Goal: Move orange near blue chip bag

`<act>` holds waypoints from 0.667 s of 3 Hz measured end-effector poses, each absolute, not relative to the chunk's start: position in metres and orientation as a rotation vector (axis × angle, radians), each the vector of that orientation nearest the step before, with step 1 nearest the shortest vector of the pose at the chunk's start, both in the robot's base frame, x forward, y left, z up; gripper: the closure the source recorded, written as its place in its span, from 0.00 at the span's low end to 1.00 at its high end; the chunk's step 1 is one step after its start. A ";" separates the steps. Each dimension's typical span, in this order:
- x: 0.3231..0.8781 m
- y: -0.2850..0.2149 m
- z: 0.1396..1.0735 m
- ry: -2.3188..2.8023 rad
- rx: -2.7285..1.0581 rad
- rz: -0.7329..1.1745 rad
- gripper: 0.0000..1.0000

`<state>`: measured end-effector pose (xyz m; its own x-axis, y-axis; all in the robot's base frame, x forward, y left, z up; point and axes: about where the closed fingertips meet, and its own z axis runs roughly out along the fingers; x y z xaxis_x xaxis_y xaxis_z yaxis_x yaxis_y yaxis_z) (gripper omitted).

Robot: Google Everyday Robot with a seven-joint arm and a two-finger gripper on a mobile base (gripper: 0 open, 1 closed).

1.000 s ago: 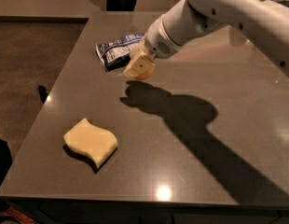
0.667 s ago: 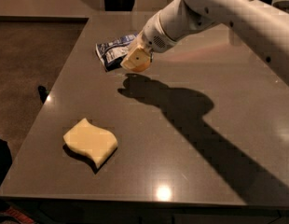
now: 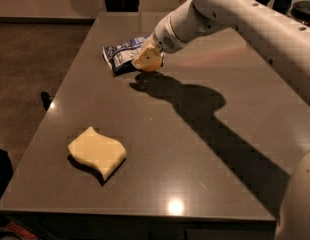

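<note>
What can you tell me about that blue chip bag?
The blue chip bag is a small, crinkly foil packet, dark blue with white printed patches. It lies flat on the grey table, near the far left edge. The end effector, gripping the orange, is right beside it; I cannot tell if they touch.

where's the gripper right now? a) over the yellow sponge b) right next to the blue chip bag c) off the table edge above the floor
b: the gripper, shut on the orange, is beside the blue chip bag at the table's far end, far from the sponge.
</note>
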<state>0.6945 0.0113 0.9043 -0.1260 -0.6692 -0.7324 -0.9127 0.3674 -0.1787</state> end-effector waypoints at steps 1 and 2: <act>0.700 -0.003 0.891 1.922 -1.333 0.399 0.86; 0.700 -0.015 0.880 1.948 -1.290 0.406 0.63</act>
